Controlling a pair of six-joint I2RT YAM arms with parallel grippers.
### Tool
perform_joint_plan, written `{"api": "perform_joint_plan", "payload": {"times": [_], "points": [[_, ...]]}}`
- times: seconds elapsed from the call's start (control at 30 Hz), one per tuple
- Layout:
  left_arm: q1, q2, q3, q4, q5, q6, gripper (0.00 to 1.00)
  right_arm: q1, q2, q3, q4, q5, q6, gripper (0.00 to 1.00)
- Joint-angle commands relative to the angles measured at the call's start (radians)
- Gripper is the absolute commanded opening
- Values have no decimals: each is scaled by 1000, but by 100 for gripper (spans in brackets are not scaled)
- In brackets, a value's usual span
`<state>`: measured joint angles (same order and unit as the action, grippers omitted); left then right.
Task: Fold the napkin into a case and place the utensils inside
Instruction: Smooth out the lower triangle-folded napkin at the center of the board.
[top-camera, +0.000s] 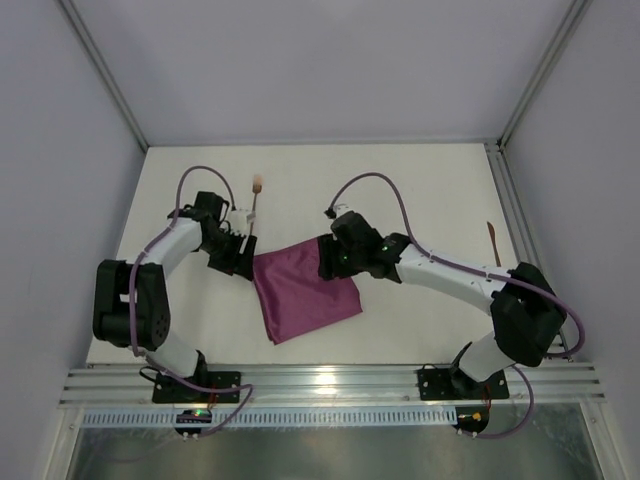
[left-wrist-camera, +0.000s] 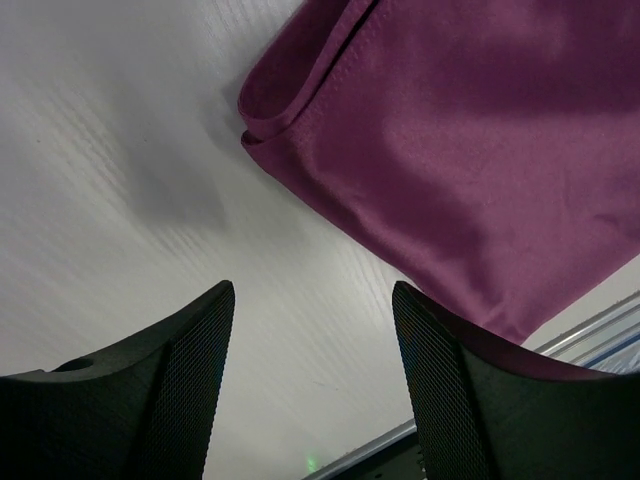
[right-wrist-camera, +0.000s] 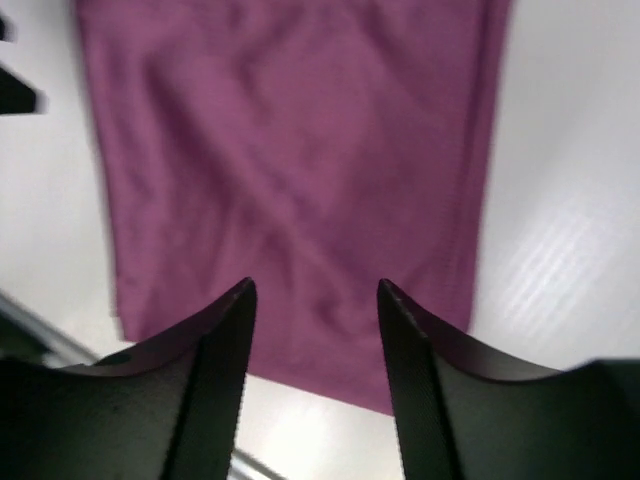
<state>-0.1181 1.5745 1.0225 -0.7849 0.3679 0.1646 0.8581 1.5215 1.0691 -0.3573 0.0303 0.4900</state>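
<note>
Between left jaws and right jaws, both parted, the folded napkin (top-camera: 305, 290)

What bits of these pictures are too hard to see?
- Top view: the fork has its lower handle hidden behind the left arm.
- Top view: the other utensil is too small to name.
- Top view: the napkin has far corners under the left arm and right arm.
- Right wrist view: blur smears the napkin's creases.
</note>
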Motion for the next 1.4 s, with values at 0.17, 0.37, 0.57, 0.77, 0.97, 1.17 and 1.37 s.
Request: {"api": "perform_joint_plan", "payload": {"times": [0.17, 0.37, 0.57, 0.77, 0.97, 1.17, 1.37], "points": [[-12, 154, 100, 111, 0, -102, 67, -73, 17, -188, 41, 7, -8, 43], [-12, 188, 108, 162, -1, -119, 64, -74, -1, -291, 86, -9, 44, 31], [-14, 234, 126, 179, 26, -122, 62, -73, -33, -389, 141, -81, 104, 17], [-64, 246, 134, 188, 39, -100, 60, -67, -124, -452, 158, -125, 157, 15], [-87, 285, 162, 184, 36, -94, 40, -62, -196, -471, 126, -159, 153, 16], [-115, 312, 186, 179, 40, -79, 32, -62, -248, -428, 41, -135, 84, 23], [-135, 282, 209, 159, 13, -57, 44, -62, -282, -348, -29, -107, -53, 30]]}}
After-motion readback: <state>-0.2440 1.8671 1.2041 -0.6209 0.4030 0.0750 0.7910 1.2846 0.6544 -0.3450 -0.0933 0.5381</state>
